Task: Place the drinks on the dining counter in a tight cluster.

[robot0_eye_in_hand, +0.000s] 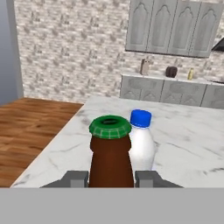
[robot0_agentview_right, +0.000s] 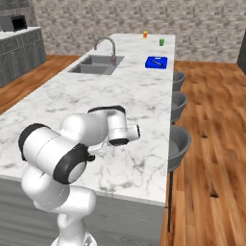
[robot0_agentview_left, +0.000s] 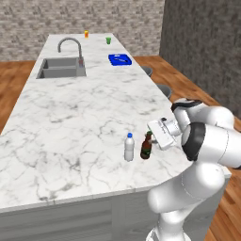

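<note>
We see the arm folded low at the near right edge of the marble desk (robot0_agentview_left: pixel 70 117), its end effector (robot0_agentview_left: pixel 151 140) reaching sideways and clamped on the beer bottle (robot0_agentview_left: pixel 146 147), which stands upright just beside the water bottle (robot0_agentview_left: pixel 129 147). The long desk runs away to a sink (robot0_agentview_left: pixel 61 68), faucet (robot0_agentview_left: pixel 70 44) and blue tray (robot0_agentview_left: pixel 120 60), with brick walls behind. Both bottles stand near the desk's front edge, with broad bare marble to their left and grey stools (robot0_agentview_right: pixel 178 141) along the right side.
</note>
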